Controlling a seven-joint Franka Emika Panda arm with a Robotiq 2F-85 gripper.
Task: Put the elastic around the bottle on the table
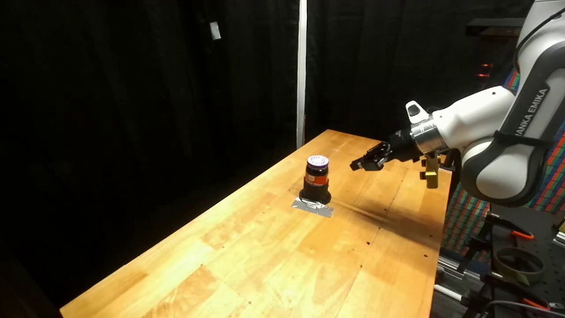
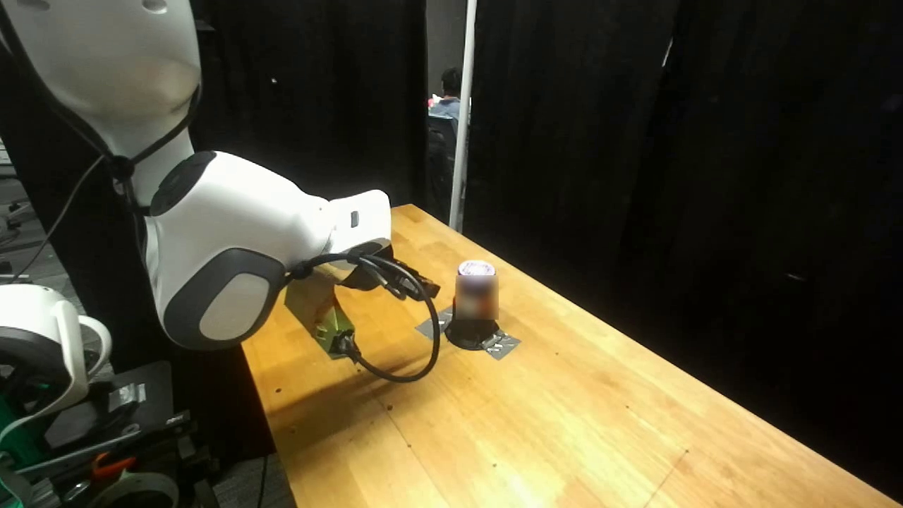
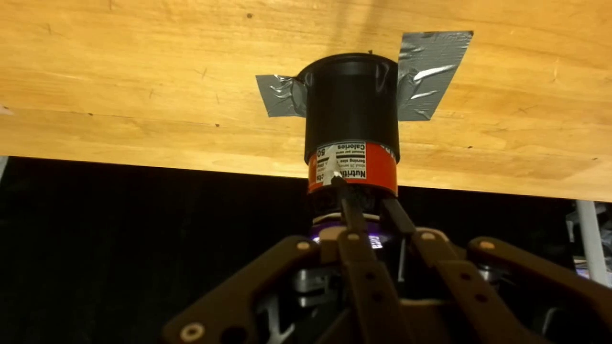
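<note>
Orange-labelled, probably stiff and slick, the bottle (image 1: 317, 177) is seated in a black holder (image 3: 351, 105), fastened to the planked counter (image 1: 273, 256) by wrinkled silver tape (image 3: 432, 71); grip is best taken below its cap (image 1: 318, 161). At the bottle's three o'clock in an exterior view, the gripper (image 1: 364, 165) is narrowly parted; no elastic can be discerned.

one bottle (image 1: 317, 179), one table (image 1: 273, 251), one claw (image 3: 366, 193), two tape strips (image 3: 432, 76)
</note>
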